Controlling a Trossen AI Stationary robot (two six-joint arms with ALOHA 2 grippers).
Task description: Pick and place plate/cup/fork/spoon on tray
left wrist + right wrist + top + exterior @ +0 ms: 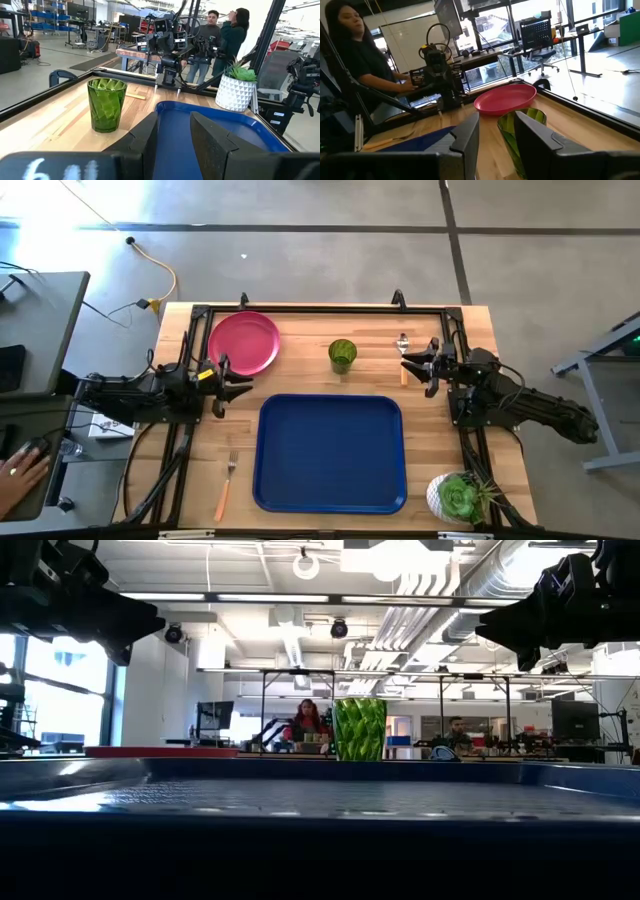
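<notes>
1. The large dark blue rectangular plastic tray (331, 452) lay bare on the wooden worktop (300, 375).
2. The round pink-red plate (243, 343) and small green translucent cup (342, 355) sat behind it.
3. The left end effector (228, 386) hovered beside the plate, fingers narrowly parted, holding nothing.
4. The right end effector (419, 364) hovered by the orange-handled spoon (403, 356), also narrowly parted.
5. The orange-handled fork (226, 485) lay left of the tray.

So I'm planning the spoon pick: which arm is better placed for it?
Right. The right end effector hangs open beside the spoon at the table's far right, while the left end effector sits across the table by the plate.

Glossy blue plastic tray (331, 452), translucent faceted green cup (342, 354), wood-plank table (430, 430)
</notes>
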